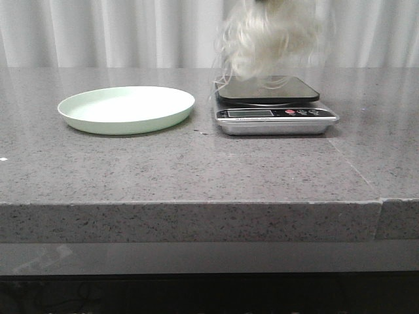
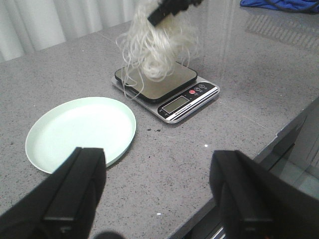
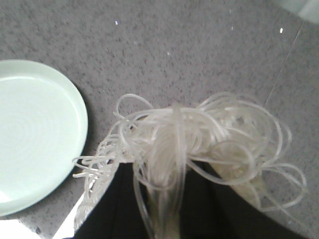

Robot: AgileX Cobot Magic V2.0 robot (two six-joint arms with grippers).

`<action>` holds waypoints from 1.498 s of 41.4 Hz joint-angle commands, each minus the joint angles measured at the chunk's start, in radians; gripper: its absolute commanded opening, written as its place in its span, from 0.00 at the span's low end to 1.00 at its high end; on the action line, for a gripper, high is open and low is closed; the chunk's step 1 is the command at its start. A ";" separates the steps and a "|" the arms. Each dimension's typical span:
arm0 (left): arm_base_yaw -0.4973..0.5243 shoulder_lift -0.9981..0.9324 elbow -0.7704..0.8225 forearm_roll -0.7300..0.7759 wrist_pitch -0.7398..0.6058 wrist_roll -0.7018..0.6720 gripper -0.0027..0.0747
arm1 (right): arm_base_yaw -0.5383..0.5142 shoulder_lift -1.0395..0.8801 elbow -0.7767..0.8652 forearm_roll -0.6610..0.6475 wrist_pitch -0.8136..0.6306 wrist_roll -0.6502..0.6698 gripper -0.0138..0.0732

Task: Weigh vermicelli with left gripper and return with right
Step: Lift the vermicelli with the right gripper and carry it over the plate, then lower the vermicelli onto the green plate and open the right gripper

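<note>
The vermicelli [image 1: 265,39], a fluffy bunch of curly white strands, hangs above the black platform of the silver kitchen scale [image 1: 275,104], with a few strands reaching down to it. My right gripper [image 3: 167,199] is shut on the vermicelli [image 3: 199,144]; its black tips show above the bunch in the left wrist view [image 2: 167,10]. The pale green plate [image 1: 126,108] lies bare to the left of the scale. My left gripper [image 2: 157,189] is open and holds nothing, near the table's front edge, back from the plate [image 2: 82,132] and the scale [image 2: 167,87].
The grey speckled table has a seam [image 1: 357,173] running toward the front right. White curtains hang behind the table. A blue cloth [image 2: 284,5] lies at the far side in the left wrist view.
</note>
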State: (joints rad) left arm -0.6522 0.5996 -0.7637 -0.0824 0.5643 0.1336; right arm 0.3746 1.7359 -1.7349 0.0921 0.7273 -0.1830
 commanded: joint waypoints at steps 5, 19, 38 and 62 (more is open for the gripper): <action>-0.005 -0.001 -0.025 -0.014 -0.077 -0.007 0.69 | 0.071 -0.076 -0.108 -0.004 -0.131 -0.008 0.35; -0.005 -0.001 -0.025 -0.014 -0.077 -0.007 0.69 | 0.250 -0.005 -0.116 -0.004 -0.372 -0.008 0.35; -0.005 -0.001 -0.025 -0.014 -0.077 -0.007 0.69 | 0.297 0.209 -0.116 0.064 -0.362 -0.008 0.41; -0.005 -0.001 -0.025 -0.014 -0.077 -0.007 0.69 | 0.256 0.014 -0.120 0.076 -0.117 -0.001 0.75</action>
State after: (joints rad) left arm -0.6522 0.5996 -0.7637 -0.0824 0.5643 0.1336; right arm 0.6560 1.8848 -1.8139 0.1578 0.5928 -0.1830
